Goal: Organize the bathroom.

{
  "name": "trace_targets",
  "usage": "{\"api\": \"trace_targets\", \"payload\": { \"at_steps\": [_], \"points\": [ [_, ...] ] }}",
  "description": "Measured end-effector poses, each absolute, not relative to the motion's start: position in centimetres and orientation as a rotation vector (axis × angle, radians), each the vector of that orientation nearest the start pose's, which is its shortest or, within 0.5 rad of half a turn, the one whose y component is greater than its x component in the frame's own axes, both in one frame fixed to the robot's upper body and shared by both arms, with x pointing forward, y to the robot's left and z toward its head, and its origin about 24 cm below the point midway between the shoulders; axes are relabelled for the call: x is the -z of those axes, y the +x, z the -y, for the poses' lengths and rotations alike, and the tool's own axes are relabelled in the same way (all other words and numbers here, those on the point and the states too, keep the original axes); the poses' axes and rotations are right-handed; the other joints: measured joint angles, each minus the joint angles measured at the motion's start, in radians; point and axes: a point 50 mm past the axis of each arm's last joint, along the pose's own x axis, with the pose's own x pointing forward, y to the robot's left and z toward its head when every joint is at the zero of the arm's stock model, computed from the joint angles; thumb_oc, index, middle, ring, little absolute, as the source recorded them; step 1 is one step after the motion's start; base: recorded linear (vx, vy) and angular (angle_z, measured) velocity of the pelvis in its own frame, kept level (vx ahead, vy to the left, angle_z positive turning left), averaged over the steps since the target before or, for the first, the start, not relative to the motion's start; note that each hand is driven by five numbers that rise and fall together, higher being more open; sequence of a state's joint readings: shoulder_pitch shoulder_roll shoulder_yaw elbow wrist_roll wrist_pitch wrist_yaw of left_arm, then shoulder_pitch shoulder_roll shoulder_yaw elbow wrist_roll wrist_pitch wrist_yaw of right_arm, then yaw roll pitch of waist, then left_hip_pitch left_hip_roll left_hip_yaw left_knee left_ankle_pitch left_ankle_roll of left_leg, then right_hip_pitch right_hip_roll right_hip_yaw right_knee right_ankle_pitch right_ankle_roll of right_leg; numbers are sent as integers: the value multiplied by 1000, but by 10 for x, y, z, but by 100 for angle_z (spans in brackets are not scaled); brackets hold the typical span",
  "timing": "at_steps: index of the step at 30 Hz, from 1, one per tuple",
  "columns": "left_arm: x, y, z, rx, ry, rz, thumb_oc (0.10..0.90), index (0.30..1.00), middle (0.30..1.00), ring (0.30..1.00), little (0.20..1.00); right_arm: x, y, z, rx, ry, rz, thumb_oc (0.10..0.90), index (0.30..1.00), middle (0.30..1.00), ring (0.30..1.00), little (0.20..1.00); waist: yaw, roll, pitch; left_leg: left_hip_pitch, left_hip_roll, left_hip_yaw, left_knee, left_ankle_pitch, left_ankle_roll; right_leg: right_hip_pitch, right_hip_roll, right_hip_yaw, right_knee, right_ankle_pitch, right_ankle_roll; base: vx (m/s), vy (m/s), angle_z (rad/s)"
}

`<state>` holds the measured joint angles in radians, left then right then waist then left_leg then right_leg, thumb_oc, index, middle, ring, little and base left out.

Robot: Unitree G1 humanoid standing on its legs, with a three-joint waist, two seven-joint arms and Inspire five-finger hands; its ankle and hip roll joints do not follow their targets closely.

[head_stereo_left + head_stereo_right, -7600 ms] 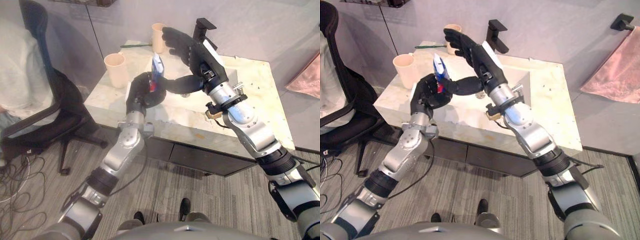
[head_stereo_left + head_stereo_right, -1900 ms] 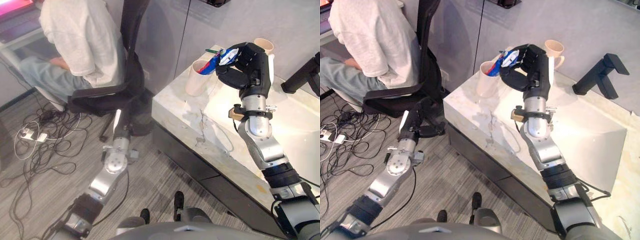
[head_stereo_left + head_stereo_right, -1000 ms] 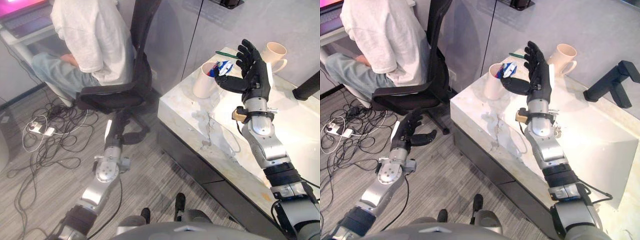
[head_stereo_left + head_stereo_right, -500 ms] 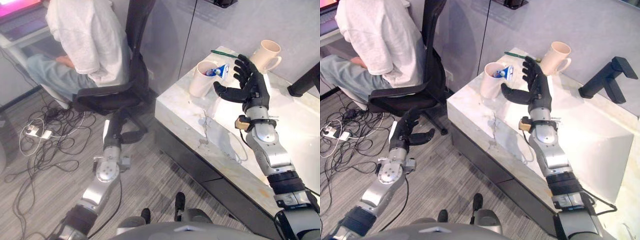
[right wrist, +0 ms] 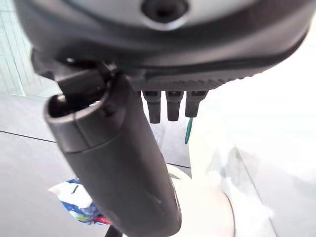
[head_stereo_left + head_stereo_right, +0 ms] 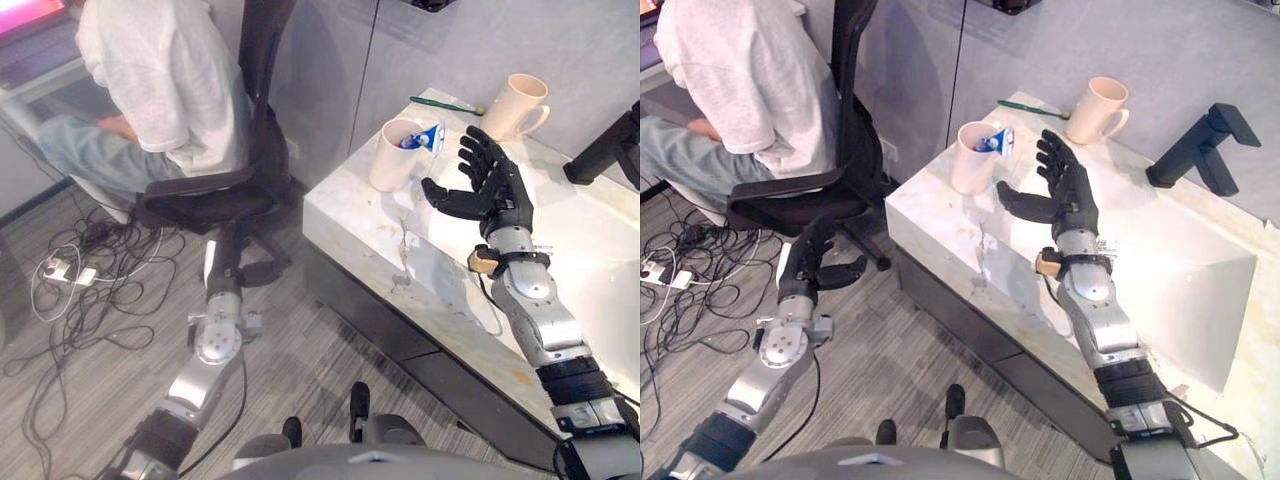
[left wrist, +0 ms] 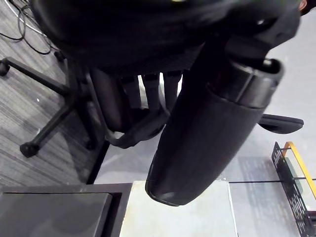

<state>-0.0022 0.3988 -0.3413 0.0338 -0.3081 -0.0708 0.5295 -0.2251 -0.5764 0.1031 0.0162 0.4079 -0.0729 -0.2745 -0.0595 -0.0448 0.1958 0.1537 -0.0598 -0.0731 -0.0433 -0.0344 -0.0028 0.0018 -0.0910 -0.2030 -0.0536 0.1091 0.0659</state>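
Marble counter (image 6: pixel 970 250) runs from lower right to upper left, its near corner just short of the office chair (image 6: pixel 215 195), where a person (image 6: pixel 165 75) sits with back turned. You have your right hand (image 6: pixel 1060 195) raised over the counter's left part, fingers straight and spread, thumb out, holding nothing. Just beyond its thumb stands a cream cup (image 6: pixel 973 160) near the counter's left edge, with the blue-and-white toothpaste tube (image 6: pixel 995 142) resting in it and leaning out over the rim toward the hand. A second cream mug (image 6: pixel 1098 110) stands at the back edge, a green toothbrush (image 6: pixel 1032 109) lying flat beside it. To the right, the basin sinks into the counter below a black faucet (image 6: pixel 1200 150). Your left hand (image 6: pixel 810 260) hangs low over the grey floor, close to the chair's base, fingers relaxed and empty. Loose cables (image 6: pixel 70 290) lie scattered on the floor left of it.
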Motion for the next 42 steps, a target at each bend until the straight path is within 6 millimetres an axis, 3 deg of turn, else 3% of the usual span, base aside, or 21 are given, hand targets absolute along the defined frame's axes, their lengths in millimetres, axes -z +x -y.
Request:
{"api": "trace_targets", "payload": {
  "at_steps": [6,11,15,20,23,25,26,28,29,31,34,36,37,38,39,40,41,42],
  "points": [
    [-13,238,-197,-342,103,-117,800,900,900,900,900,-145,263,258,324,-117,347,800,900,900,900,900,-7,21,8,14,-2,28,-15,0,0,-6,2,28,1,5,3,-82,81,-15],
    [19,219,-229,-539,58,-273,800,900,900,900,900,-153,236,302,621,-103,413,800,900,900,900,900,-58,20,8,15,-8,72,-19,-1,0,-40,3,68,24,8,6,-87,82,-26],
    [38,204,-234,-617,-41,-354,800,900,900,900,900,-156,210,326,853,-87,468,800,900,900,900,900,-89,22,9,30,-14,102,-34,-1,0,-54,4,99,37,9,10,-109,99,-30],
    [60,194,-230,-652,-102,-457,800,900,900,900,900,-144,179,348,1191,-55,495,800,900,900,900,900,-154,18,8,39,-23,158,-39,-20,31,-90,12,157,57,22,32,-88,94,-36],
    [70,188,-231,-690,-137,-504,800,900,900,900,900,-125,163,360,1330,-48,434,800,900,900,900,900,-182,13,8,49,-28,186,-40,-29,48,-101,15,182,71,21,39,-65,41,-34],
    [72,185,-235,-722,-165,-517,800,900,900,900,900,-99,141,373,1483,-53,331,800,900,900,900,900,-192,1,8,49,-33,231,-40,-27,50,-129,10,183,91,25,45,-107,1,-57],
    [74,181,-239,-749,-168,-529,800,900,900,900,900,-87,128,376,1552,-53,281,800,900,900,900,900,-203,-5,10,52,-37,268,-39,-28,50,-143,-3,142,88,39,66,-139,-1,-76],
    [75,173,-250,-813,-178,-536,800,900,900,900,900,-71,124,378,1588,-58,209,800,900,900,900,900,-170,-3,13,57,-21,374,-40,-31,56,-160,-42,-1,92,13,84,-110,-12,-136],
    [75,171,-254,-848,-200,-537,800,900,900,900,900,-61,119,380,1621,-65,165,800,900,900,900,900,-166,-7,14,61,-14,395,-40,-35,57,-160,-55,-52,96,12,86,-113,-37,-117],
    [75,171,-258,-867,-211,-536,800,900,900,900,900,-43,101,383,1712,-72,80,800,900,900,900,900,-173,-17,13,65,-5,413,-41,-39,55,-174,-59,-80,123,13,86,-67,-40,-37],
    [78,168,-255,-855,-214,-550,800,900,900,900,900,-20,77,381,1808,-111,-35,800,900,900,900,900,-177,-6,13,75,14,432,-45,-41,40,-197,-56,-97,189,9,80,-103,-44,-18],
    [80,165,-252,-846,-212,-567,800,900,900,900,900,-4,67,370,1808,-189,-121,800,900,900,900,900,-166,10,3,76,13,433,-38,-52,21,-204,-33,-95,184,11,73,-110,-11,-21],
    [81,164,-251,-843,-211,-574,800,900,900,900,900,0,69,365,1784,-219,-141,800,900,900,900,900,-161,17,-2,61,12,420,-29,-61,28,-203,-24,-89,160,23,71,-58,-23,-44],
    [83,164,-249,-842,-210,-580,800,900,900,900,900,9,76,355,1722,-255,-172,800,900,900,900,900,-152,22,-1,53,6,397,-34,-61,34,-202,-8,-90,125,26,73,-61,-56,-98],
    [86,163,-247,-847,-226,-598,800,900,900,900,900,34,94,334,1581,-313,-269,800,900,900,900,900,-117,57,-9,37,46,403,-46,-48,25,-205,25,-133,94,-14,55,-22,-43,-99],
    [88,165,-244,-849,-251,-605,800,900,900,900,900,45,100,324,1535,-298,-322,800,900,900,900,900,-110,70,-7,32,61,412,-41,-48,18,-224,22,-138,144,-31,16,-29,-54,-59],
    [91,166,-232,-836,-277,-621,800,900,900,900,900,65,94,309,1485,-294,-432,800,900,900,900,900,-108,92,-13,31,83,414,-39,-44,14,-234,7,-131,240,-69,-24,-19,-45,12],
    [94,165,-222,-798,-281,-637,800,900,900,900,900,86,80,295,1428,-287,-576,800,900,900,900,900,-102,91,-35,31,84,408,-36,-50,0,-225,-17,-119,303,-86,-12,-31,-67,36]
  ]
}}
